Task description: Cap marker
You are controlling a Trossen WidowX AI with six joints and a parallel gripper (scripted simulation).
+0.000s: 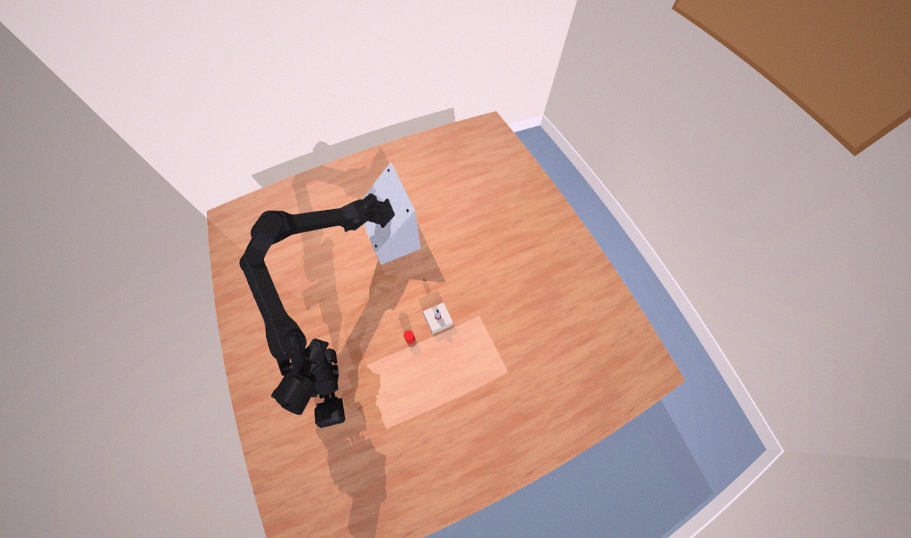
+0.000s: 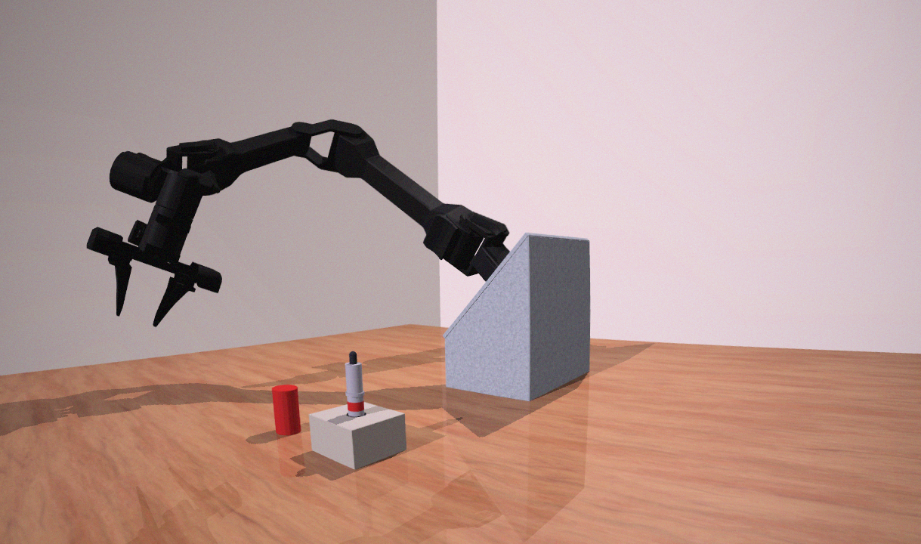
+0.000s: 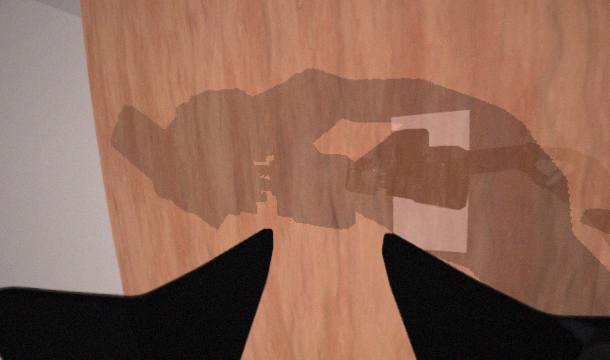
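Observation:
A white marker (image 1: pixel 437 314) (image 2: pixel 354 380) with a dark tip and a red band stands upright in the pale holder block (image 1: pixel 442 327) (image 2: pixel 378 440). A red cap (image 1: pixel 409 337) (image 2: pixel 285 409) stands upright on the table, beside the block and apart from it. My gripper (image 2: pixel 137 320) (image 3: pixel 327 240) is open and empty, its fingers pointing down. It hangs high above the table, to the left of the cap in the exterior view. The wrist view shows bare wood and the arm's shadow between and beyond the fingers, with neither cap nor marker.
The grey-blue sloped base (image 1: pixel 400 244) (image 2: pixel 486 351) carries the arm at the back of the table (image 1: pixel 545 300) (image 2: pixel 720 440). A wall stands behind it. A brown panel (image 1: pixel 832 66) shows at the upper right of the top view. Shadows of the arm cross the table.

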